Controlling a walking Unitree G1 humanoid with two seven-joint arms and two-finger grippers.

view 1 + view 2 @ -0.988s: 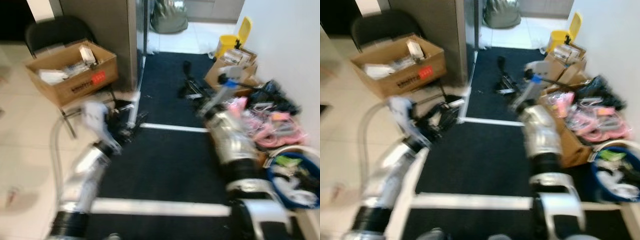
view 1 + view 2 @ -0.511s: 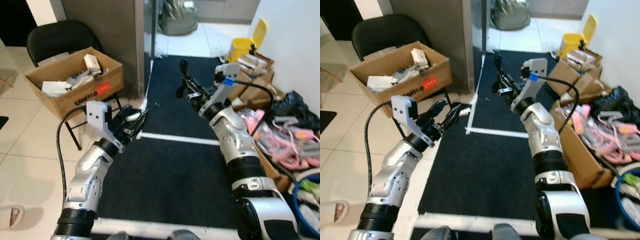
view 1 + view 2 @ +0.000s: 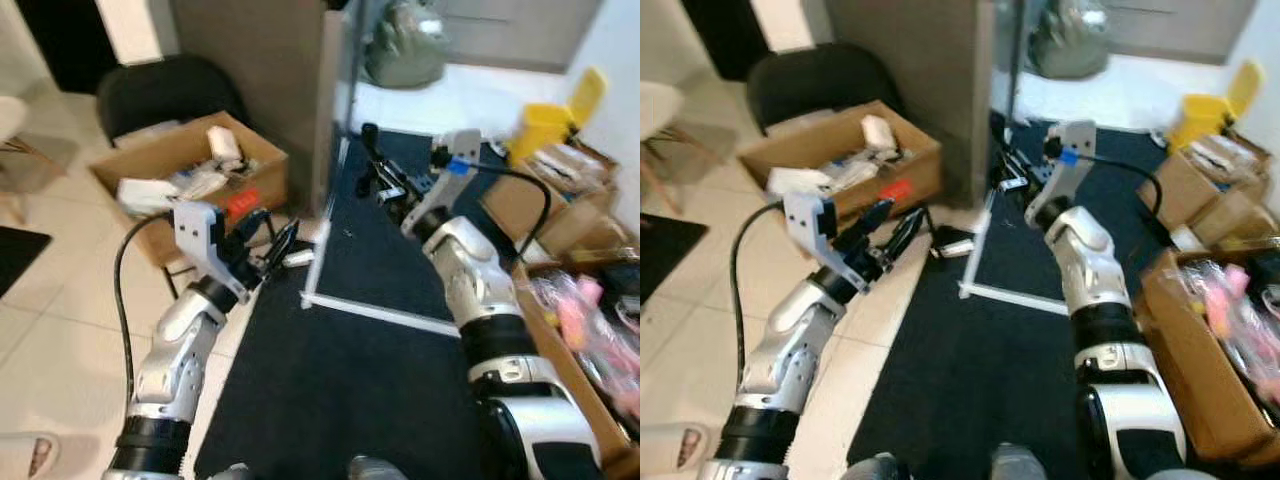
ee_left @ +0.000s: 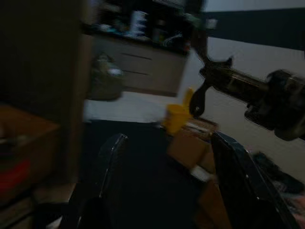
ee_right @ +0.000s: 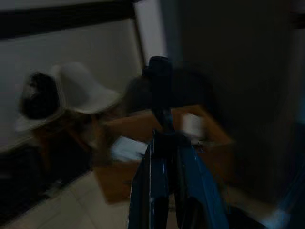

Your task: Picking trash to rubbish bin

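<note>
We stand where pale floor tiles meet a dark carpet (image 3: 400, 330) edged with a white stripe, beside a grey pillar (image 3: 270, 80). A black chair (image 3: 170, 95) carries an open cardboard box (image 3: 845, 165) of papers and packets, and more cardboard boxes (image 3: 560, 215) line the right wall.

The rubbish bin we take to be the yellow bin (image 3: 1205, 105) with its raised lid at the far end of the carpet, well apart from us. The right arm carries a black piece of trash. A small pale scrap (image 3: 297, 259) lies on the floor at the carpet's corner, just beyond the left claw (image 3: 270, 240), whose fingers are spread and empty. The right claw (image 3: 385, 185) reaches forward over the carpet; its fingers look pressed together, though the blur leaves us unsure, and a black object with rounded ends is in it.

To do this step well, we should steady our stance, keep the right claw closed on the black object, carry it to the bin, and open only once it is over the bin.

The left wrist view looks between its two fingers (image 4: 112, 157) down the carpet to the yellow bin. The right wrist view, dark and blurred, shows a white moulded chair (image 5: 76, 95) beside the box.
</note>
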